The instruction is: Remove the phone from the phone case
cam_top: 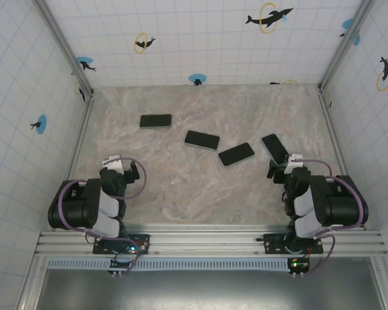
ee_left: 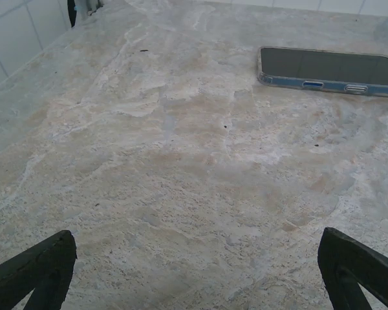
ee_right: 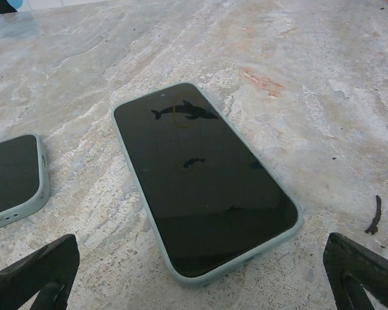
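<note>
Several dark-screened phones lie face up on the marble table (cam_top: 181,187). The nearest to my right gripper (cam_top: 281,166) is a phone (cam_top: 275,147) in a pale green case (ee_right: 181,274), lying flat just ahead of the open right gripper (ee_right: 199,248). To its left lies a second cased phone (ee_right: 13,177) (cam_top: 236,154). My left gripper (cam_top: 126,169) is open and empty (ee_left: 194,245) above bare table. Far ahead to its right lies a phone in a clear bluish case (ee_left: 330,68).
One more phone lies mid-table. Tiled walls with dolphin stickers and metal corner posts (cam_top: 84,84) enclose the table on three sides. A small dark scrap (ee_right: 374,216) lies right of the green-cased phone.
</note>
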